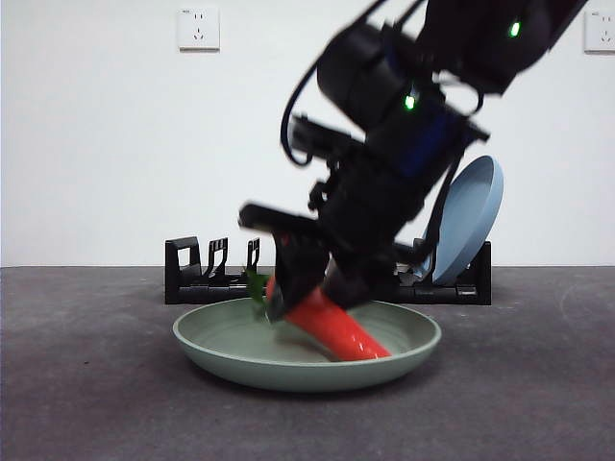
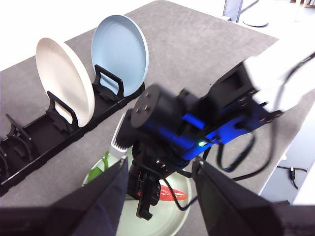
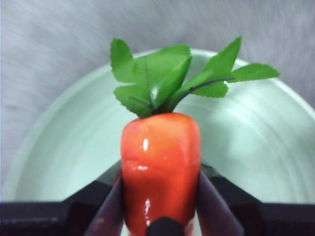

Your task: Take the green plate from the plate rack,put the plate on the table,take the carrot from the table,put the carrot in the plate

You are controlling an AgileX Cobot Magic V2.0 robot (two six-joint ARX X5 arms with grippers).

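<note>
Carrot in green plate, held.
I see the right gripper [image 1: 312, 293] clenching the carrot [image 3: 160, 172], tip touching the green plate [image 1: 221, 351] beneath; left gripper [image 2: 160, 196] spread, empty.

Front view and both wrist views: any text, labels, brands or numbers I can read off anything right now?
No readable text in any view.
Wall socket: a tiny mark at its top corner, too small to read.
Green plate, carrot, plate rack, right gripper: no print visible.

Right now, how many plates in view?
3: cream-white plate and blue plate upright in the plate rack; green plate flat on the table, the carrot over it.
</note>
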